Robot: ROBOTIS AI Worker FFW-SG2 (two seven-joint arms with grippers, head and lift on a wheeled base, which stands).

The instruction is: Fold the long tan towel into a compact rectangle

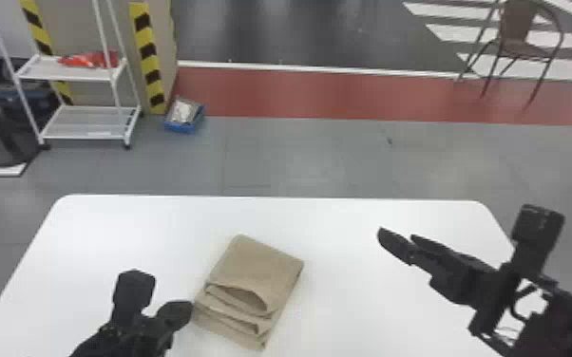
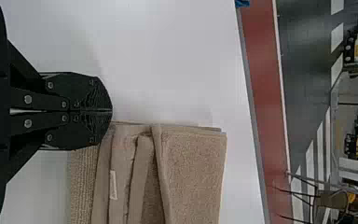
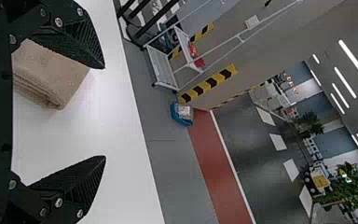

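The tan towel [image 1: 271, 270] lay on the white counter [image 1: 347, 218], already folded into a compact, layered stack. The left tool [image 2: 112, 111] was closed, its fingers together with nothing visible between them, at the towel's left side. The right tool [image 3: 105, 112] was wide open and empty, over the counter's right side, well apart from the stack. Folding appeared essentially complete. The layers gaped unevenly at the near end; at most, edge alignment or light pressing seemed to remain.
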